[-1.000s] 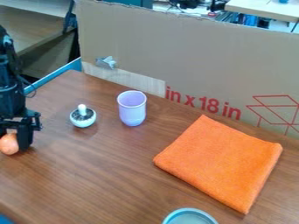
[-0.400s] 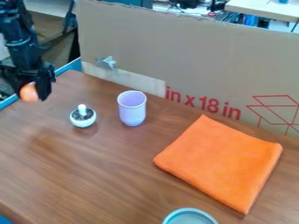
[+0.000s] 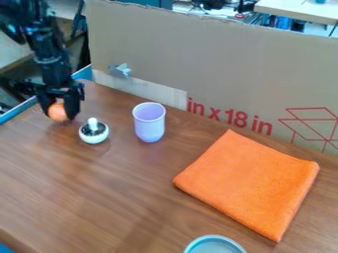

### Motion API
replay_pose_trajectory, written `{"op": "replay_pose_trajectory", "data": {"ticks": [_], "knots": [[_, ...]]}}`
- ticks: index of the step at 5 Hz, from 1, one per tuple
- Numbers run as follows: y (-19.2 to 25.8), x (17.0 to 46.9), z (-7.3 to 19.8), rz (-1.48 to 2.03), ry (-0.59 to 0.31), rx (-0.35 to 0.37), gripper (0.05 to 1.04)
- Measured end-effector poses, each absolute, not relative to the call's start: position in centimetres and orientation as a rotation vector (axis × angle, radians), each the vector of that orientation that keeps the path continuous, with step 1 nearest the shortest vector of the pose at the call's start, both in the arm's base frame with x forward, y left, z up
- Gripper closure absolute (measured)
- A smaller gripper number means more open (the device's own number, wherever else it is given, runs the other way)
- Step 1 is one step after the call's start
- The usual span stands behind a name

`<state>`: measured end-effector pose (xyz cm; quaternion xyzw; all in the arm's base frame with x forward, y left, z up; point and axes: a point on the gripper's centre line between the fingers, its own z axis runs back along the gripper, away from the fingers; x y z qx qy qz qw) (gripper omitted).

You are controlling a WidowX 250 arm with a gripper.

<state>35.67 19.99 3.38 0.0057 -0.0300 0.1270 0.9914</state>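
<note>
Behind the wood-grain counter (image 3: pixel 86 197) we see upright cardboard (image 3: pixel 231 59) with red print. Our landmark is the lavender cup (image 3: pixel 149 123), standing upright. Well to its left, as we look, is the orange ball (image 3: pixel 57 112), held between the fingers of the tool (image 3: pixel 60 115); we cannot tell whether its underside touches the counter. We judge it light and fairly firm, perhaps smooth enough to roll or slip if pinched off-centre, so we would grip it across its widest part, from both sides. We cannot tell if it is fragile.

Between ball and cup, slightly nearer us than the cup, sits a white toy mushroom, cap down, with dark gills and a white stem. We see the cup's inner wall, but cannot tell what lies at its bottom. To the cup's right and nearer us lies a folded orange cloth (image 3: pixel 251 183). Well in front of the cup is a pale teal dish (image 3: pixel 214 237), cut off by the view's edge; we make out nothing in its visible part.
</note>
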Motion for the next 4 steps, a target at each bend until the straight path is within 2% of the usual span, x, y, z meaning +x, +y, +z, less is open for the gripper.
{"op": "replay_pose_trajectory", "data": {"ticks": [2, 3, 4], "knots": [[20.12, 37.06, 2.60, 0.272, -0.049, -0.006, 0.415], [20.10, 37.07, 2.60, 0.286, -0.049, -0.008, 0.365], [19.80, 37.11, 2.57, 0.302, -0.048, -0.023, 0.114]]}}
